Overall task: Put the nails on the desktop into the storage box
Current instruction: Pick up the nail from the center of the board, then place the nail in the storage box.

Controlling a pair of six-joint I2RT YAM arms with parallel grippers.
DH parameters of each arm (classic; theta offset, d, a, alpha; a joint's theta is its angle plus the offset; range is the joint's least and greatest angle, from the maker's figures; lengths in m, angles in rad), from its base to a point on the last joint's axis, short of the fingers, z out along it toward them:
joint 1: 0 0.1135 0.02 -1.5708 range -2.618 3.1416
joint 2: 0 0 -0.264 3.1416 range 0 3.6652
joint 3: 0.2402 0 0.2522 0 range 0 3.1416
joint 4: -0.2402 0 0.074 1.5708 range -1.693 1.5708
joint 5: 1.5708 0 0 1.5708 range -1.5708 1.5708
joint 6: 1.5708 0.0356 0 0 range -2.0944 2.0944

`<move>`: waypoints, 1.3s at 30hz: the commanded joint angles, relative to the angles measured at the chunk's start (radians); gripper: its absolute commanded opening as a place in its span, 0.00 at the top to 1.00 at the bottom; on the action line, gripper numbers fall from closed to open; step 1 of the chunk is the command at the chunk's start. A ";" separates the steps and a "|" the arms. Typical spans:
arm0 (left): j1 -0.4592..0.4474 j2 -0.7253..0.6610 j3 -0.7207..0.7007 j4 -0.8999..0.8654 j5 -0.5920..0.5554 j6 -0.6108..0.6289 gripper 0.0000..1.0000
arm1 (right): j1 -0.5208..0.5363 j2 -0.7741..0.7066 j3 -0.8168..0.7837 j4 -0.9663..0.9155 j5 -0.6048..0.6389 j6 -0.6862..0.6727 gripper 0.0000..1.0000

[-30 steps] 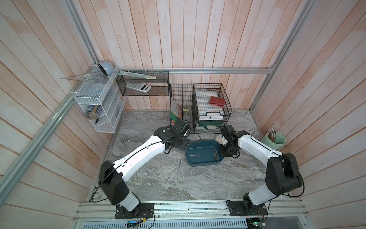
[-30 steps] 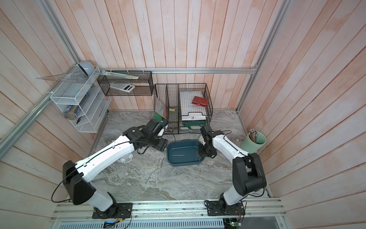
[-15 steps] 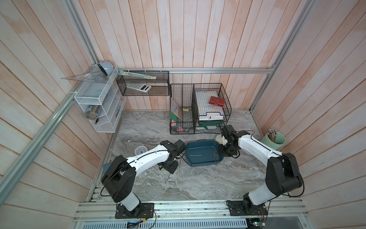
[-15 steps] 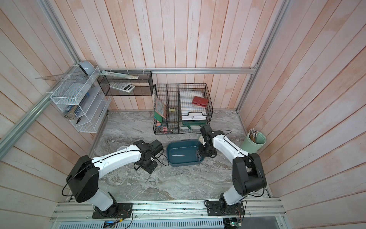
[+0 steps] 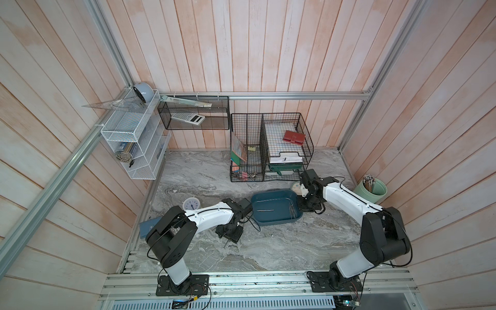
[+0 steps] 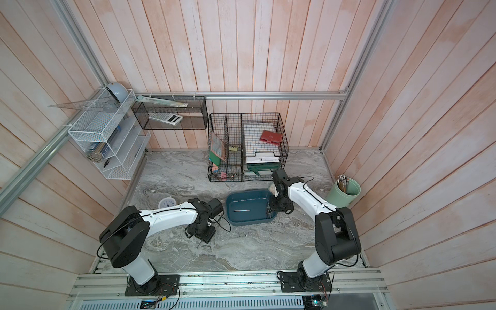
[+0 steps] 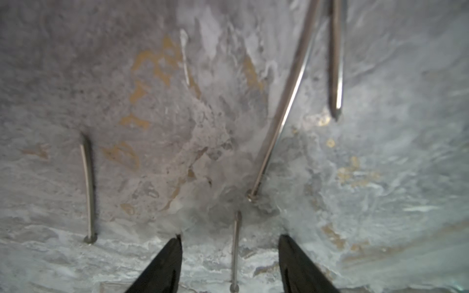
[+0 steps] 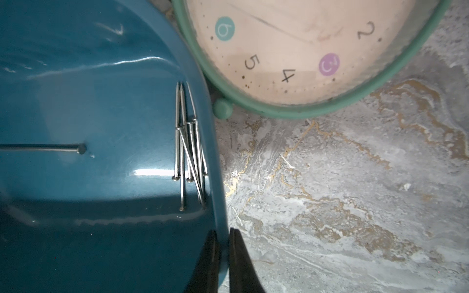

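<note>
**Box part filled, four nails left in sight**

The box [image 5: 268, 201] lies mid-desktop [image 5: 281, 241]. Inside it, a bunch of nails [image 8: 187, 152] rests against the wall on the right arm's side, and a single nail [image 8: 43, 148] lies on the floor. The right gripper [image 8: 223, 236] is clenched on the box rim, probably to steady it.

The left wrist view shows four loose nails on the marble: a short one [image 7: 88, 190], a long slanted one [image 7: 279, 106], one beside it [image 7: 336, 58], and the target nail [image 7: 235, 251]. The left gripper [image 7: 229, 241] hangs low with its jaws released, one on each side of the target nail, and no contact can be seen. I judge the job over half done.

A green clock [image 8: 291, 50] sits just beside the box corner. A white clock [image 5: 191, 205] stands near the left arm, with a wire organiser [image 5: 268, 150] behind the box and a cup [image 5: 371, 189] well apart. Nothing blocks the way to the box. The snag is likely the thin nails lying flat on the stone
</note>
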State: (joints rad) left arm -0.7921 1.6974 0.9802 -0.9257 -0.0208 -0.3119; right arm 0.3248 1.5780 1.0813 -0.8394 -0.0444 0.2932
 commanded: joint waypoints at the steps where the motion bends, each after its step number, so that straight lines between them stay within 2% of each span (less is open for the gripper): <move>1: -0.007 0.034 -0.075 0.120 0.058 -0.041 0.41 | 0.005 0.019 -0.022 -0.012 -0.022 -0.013 1.00; 3: -0.006 0.042 -0.093 0.139 0.066 -0.046 0.48 | 0.005 0.022 -0.020 -0.013 -0.019 -0.013 1.00; 5: -0.006 0.058 -0.091 0.141 0.073 -0.042 0.63 | 0.005 0.019 -0.022 -0.012 -0.016 -0.013 1.00; 11: -0.003 0.065 -0.067 0.134 0.047 -0.032 0.97 | 0.005 0.025 -0.023 -0.012 -0.011 -0.011 1.00; 12: -0.001 0.064 -0.061 0.130 0.041 -0.030 1.00 | 0.005 0.026 -0.023 -0.012 -0.012 -0.011 1.00; 21: 0.010 0.003 0.052 0.027 0.002 0.018 1.00 | 0.006 0.026 -0.023 -0.011 -0.012 -0.013 1.00; 25: 0.005 -0.088 0.158 -0.093 -0.008 0.020 1.00 | 0.006 0.024 -0.025 -0.010 -0.012 -0.013 1.00; 30: -0.013 -0.164 0.305 -0.176 0.036 0.010 1.00 | 0.007 0.025 -0.026 -0.010 -0.014 -0.014 1.00; 34: -0.024 -0.070 0.514 -0.188 0.056 0.046 1.00 | 0.005 0.024 -0.026 -0.010 -0.018 -0.014 1.00; 39: -0.034 0.207 0.913 -0.243 0.103 0.122 1.00 | 0.007 0.021 -0.032 -0.008 -0.023 -0.011 1.00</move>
State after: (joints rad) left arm -0.8196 1.7832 1.7687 -1.1275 0.0395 -0.2497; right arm 0.3248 1.5780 1.0813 -0.8379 -0.0463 0.2867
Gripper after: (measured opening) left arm 0.037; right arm 0.112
